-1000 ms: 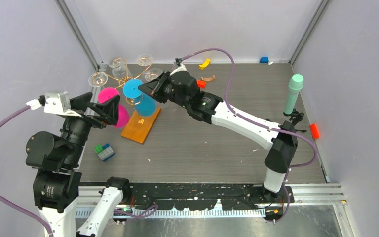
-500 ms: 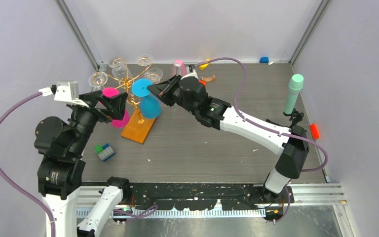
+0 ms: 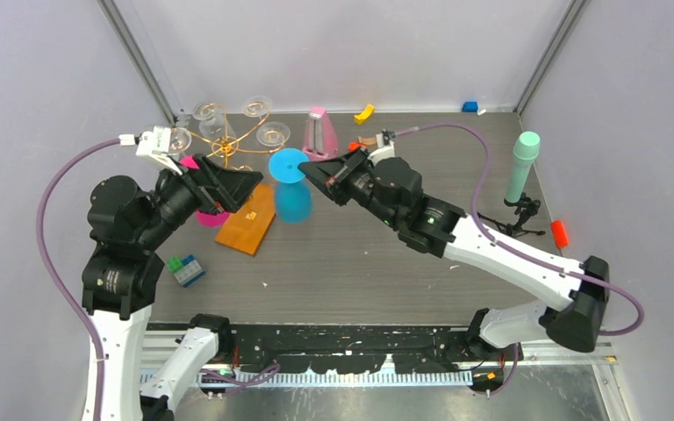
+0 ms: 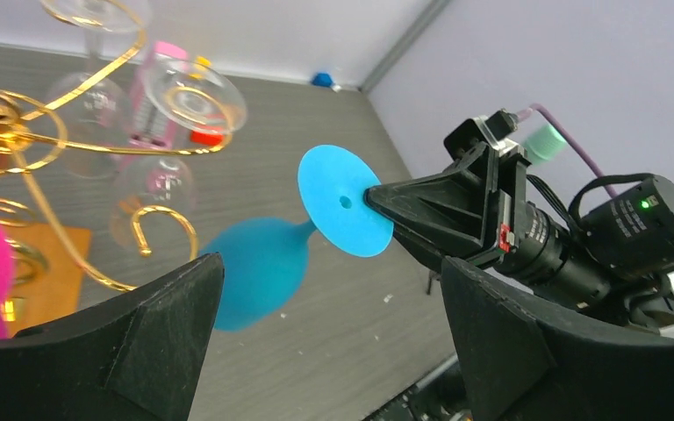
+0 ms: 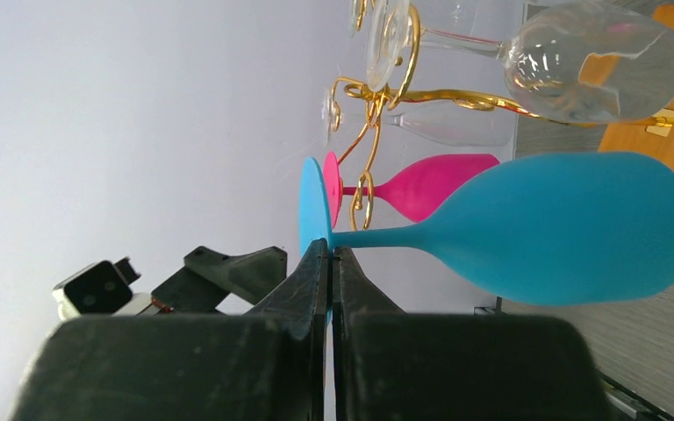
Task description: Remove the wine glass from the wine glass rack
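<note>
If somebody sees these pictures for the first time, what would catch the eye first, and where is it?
First, the bright blue opaque wine glass, pinched by its round foot in the right gripper, bowl hanging down over the grey table. Next, just left of it, the gold wire wine glass rack at the far left, holding clear glasses and a pink glass.

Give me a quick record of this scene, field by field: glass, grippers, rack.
blue wine glass: clear of the rack, bowl down, held by its foot
right gripper: shut on the foot's rim
left gripper: open, empty, beside the rack
wine glass rack: holds a pink glass and clear glasses
</note>
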Robot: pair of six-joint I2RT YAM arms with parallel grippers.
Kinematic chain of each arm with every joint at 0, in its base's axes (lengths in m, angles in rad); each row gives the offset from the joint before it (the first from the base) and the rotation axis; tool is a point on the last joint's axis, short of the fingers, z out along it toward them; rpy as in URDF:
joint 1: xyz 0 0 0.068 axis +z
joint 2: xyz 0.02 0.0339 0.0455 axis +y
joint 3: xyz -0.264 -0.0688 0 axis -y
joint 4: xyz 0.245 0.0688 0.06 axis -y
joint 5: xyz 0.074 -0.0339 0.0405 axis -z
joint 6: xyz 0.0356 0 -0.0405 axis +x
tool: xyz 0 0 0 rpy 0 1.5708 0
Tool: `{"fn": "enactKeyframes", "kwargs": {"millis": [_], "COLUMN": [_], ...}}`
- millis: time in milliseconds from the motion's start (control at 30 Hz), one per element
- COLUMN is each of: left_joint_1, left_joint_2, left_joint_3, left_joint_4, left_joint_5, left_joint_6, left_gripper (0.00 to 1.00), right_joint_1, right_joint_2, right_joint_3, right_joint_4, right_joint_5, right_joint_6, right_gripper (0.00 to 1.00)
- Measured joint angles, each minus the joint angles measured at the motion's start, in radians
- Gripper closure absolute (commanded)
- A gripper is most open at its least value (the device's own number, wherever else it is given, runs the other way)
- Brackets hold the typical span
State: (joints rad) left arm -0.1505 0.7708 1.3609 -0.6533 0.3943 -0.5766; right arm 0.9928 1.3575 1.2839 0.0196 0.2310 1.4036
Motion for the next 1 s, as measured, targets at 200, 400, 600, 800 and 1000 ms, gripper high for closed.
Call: {"fn": "enactKeyframes", "kwargs": {"millis": [200, 400, 600, 800, 1000], "left_joint_1": [0.0, 0.0, -0.001, -0.034, -0.093], "left_joint_2": [-0.016, 0.011, 0.035, 0.125, 0.187], "left_joint_3": [-0.069, -0.127, -0.222, -0.27, -0.283], "left_joint_4": [0.078, 0.23, 0.341, 0.513, 0.677], "left_joint_5": [0.14, 0.288, 0.315, 0.342, 0.35], "left_joint_6": [-0.084, -0.239, -0.415, -0.655, -0.862], "left_gripper": [0.05, 0.08, 0.06, 0.06, 0.23], "right_joint_1": [0.0, 0.0, 0.0, 0.0, 0.0], "right_joint_2": [-0.187, -0.374, -0.523, -0.545, -0.529], "right_joint_3": [-0.13, -0.177, -0.24, -0.256, -0.326], "right_joint_4": [-0.042, -0.105, -0.048, 0.096, 0.298], "right_joint_5": [0.043, 0.095, 0.134, 0.134, 0.124], "right_joint_6": [0.014, 0.005, 0.003, 0.019, 0.059], "right_gripper": [1.0, 1.0, 1.0, 1.0, 1.0]}}
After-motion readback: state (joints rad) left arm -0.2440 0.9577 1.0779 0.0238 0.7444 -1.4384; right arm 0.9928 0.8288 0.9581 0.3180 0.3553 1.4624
